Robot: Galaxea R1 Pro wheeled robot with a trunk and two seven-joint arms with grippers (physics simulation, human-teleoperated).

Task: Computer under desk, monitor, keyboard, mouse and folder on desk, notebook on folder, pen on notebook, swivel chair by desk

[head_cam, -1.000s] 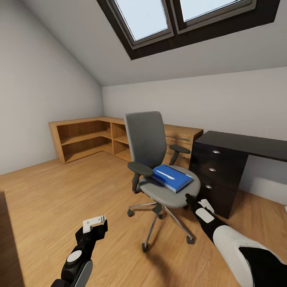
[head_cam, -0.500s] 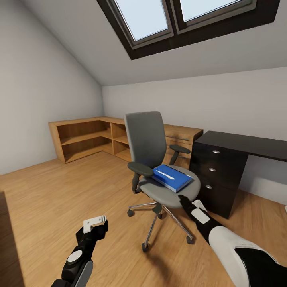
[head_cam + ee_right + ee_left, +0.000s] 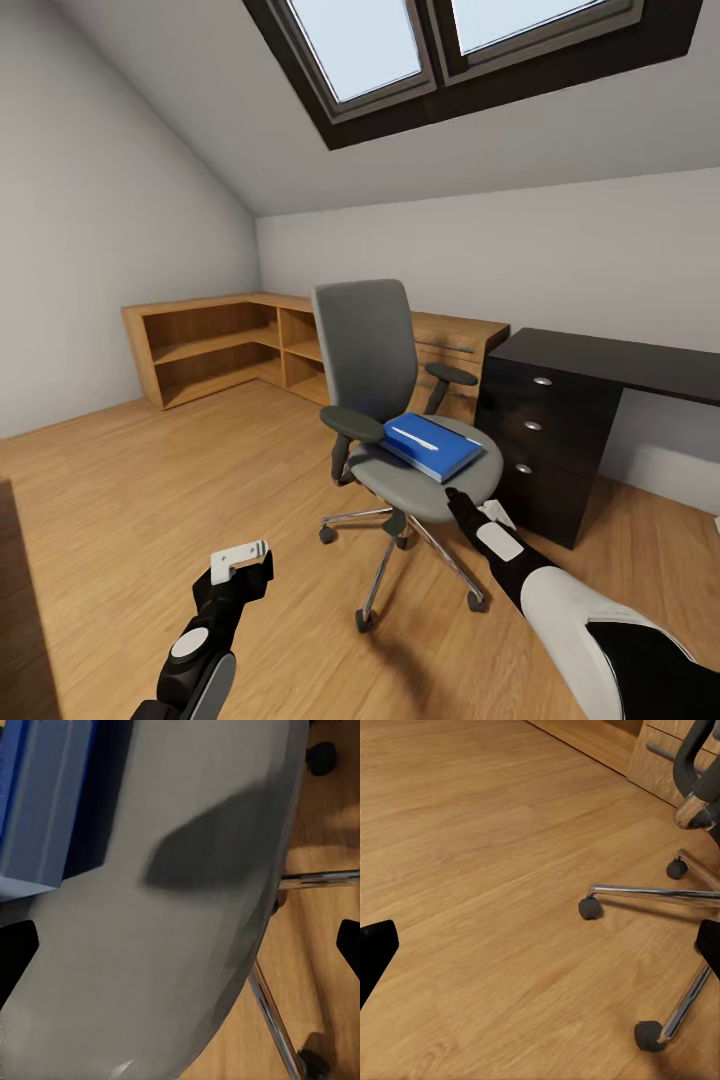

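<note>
Right gripper (image 3: 462, 500) hovered at swivel chair (image 3: 425, 480) seat edge, jaws spread — lined up to take blue folder (image 3: 432, 446); left gripper (image 3: 240, 565) parked low, released.

The left wrist view looks down on a wooden floor (image 3: 487, 870) where the shiny metal legs (image 3: 652, 892) of the swivel chair (image 3: 697, 772) spread out with little black wheels (image 3: 589, 907) on their ends, and two dark fingertips (image 3: 375, 952) sit far apart at the edges.

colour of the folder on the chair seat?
Blue; the folder shows best in the head view, lying on the grey seat.
</note>
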